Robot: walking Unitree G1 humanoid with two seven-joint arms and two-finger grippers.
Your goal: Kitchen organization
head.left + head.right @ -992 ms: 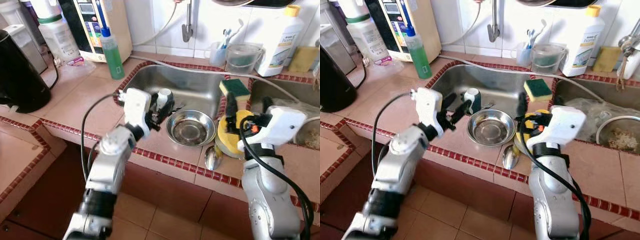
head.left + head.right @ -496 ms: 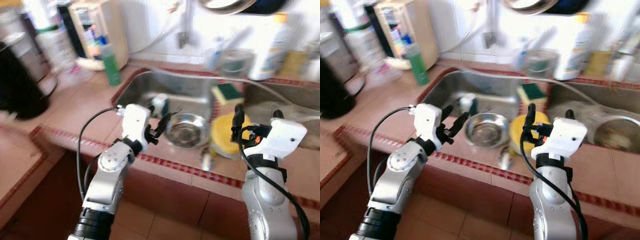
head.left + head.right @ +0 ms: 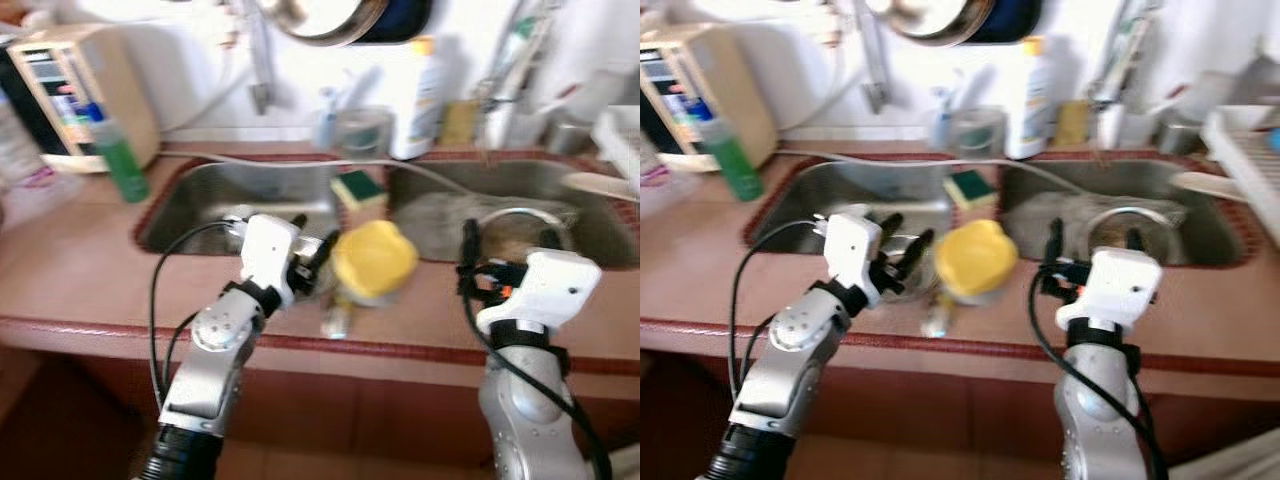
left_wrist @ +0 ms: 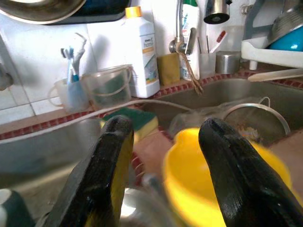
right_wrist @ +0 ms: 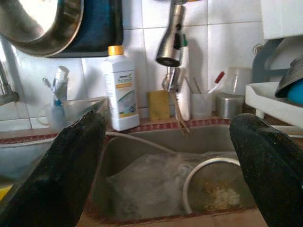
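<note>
The picture is blurred. A yellow bowl (image 3: 373,262) rests on the tiled ledge between the two sinks, with a spoon (image 3: 333,320) in front of it. My left gripper (image 3: 905,235) is open just left of the yellow bowl (image 4: 222,175), over a steel bowl (image 4: 142,210) that it mostly hides. A green-and-yellow sponge (image 3: 358,187) lies on the divider behind. My right gripper (image 3: 1093,240) is open and empty at the front edge of the right sink (image 5: 142,156), facing a wire strainer (image 5: 218,184) with scraps inside.
A green bottle (image 3: 122,165) and a water purifier (image 3: 85,95) stand back left. A white detergent bottle (image 5: 120,94), a clear jug (image 4: 106,85) and a toothbrush cup (image 4: 68,92) line the back wall. A dish rack (image 3: 1250,150) is at the far right. A pan (image 3: 320,15) hangs overhead.
The camera has swung to the right, so the whole scene slid left and the right sink came into view. Both grippers stay open and hold nothing.
</note>
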